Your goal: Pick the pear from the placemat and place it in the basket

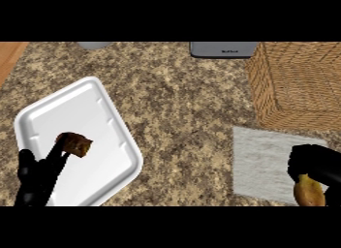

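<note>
I have the right robot hand [322,167] curled over the yellow-brown pear [309,193] at the grey rectangular placemat's [263,162] near corner, with the woven wicker basket [302,85] straight ahead beyond it.

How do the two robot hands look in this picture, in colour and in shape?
Both are plain black. The left robot hand shows slim, jointed fingers with dark grey highlights. The right robot hand appears as a bulky, rounded black shape with a glossy surface. No cables, markings or sleeves are visible, and the forearms themselves do not show here.
</note>
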Controlling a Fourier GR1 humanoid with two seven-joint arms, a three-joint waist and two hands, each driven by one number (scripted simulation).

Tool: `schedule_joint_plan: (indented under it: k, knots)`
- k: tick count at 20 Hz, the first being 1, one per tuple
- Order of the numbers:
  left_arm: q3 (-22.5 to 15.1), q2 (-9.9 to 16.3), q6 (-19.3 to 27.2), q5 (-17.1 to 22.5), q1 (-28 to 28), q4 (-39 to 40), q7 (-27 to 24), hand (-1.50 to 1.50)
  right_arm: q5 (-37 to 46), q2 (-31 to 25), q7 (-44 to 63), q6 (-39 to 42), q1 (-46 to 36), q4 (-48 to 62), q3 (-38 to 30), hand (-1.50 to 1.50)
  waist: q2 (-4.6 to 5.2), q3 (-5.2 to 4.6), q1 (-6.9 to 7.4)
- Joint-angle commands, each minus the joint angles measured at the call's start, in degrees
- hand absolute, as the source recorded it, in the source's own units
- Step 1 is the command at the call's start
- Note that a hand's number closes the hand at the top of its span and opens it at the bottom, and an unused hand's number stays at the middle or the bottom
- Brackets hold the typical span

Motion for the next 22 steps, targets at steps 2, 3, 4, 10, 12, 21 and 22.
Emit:
schedule_joint_plan:
  k: [2,3,4,10,12,21,22]
  knots:
    - [-1.9,-2.7,1.7,-2.4,0.8,4.1,0.5,0.0,1.5,3.5,6.6,0.6,-1.0,0.2,-1.5,1.5,0.67,-0.51,-0.21]
    - [-1.1,-1.8,0.6,-1.7,1.2,5.2,-1.0,0.0,3.6,7.2,16.7,3.2,1.4,-3.4,0.1,1.5,0.54,-0.67,-1.1]
    - [-0.2,-0.4,-0.6,0.1,2.2,1.8,1.3,0.0,3.7,9.8,22.6,4.3,0.8,-1.3,-1.4,1.5,0.49,-0.64,-0.56]
    - [0.7,-0.8,0.2,0.7,3.0,0.2,1.9,0.0,7.2,21.3,48.7,10.4,1.5,-9.2,-3.2,1.5,-0.02,-0.87,-2.36]
    - [0.4,-0.5,0.1,-0.1,3.4,1.0,1.9,0.0,6.8,26.5,54.2,10.1,1.8,-13.7,-3.5,1.5,0.01,-0.78,-2.76]
    - [0.9,-0.5,-0.7,0.3,3.7,2.2,0.0,0.0,-17.9,37.4,67.6,4.8,-5.4,-34.6,-10.1,1.5,0.05,-0.65,-2.15]
    - [-0.2,-1.2,-0.6,-0.6,4.7,2.8,-1.0,0.0,-18.7,37.4,70.9,5.3,-5.3,-38.7,-9.4,1.5,-0.12,-0.69,-2.52]
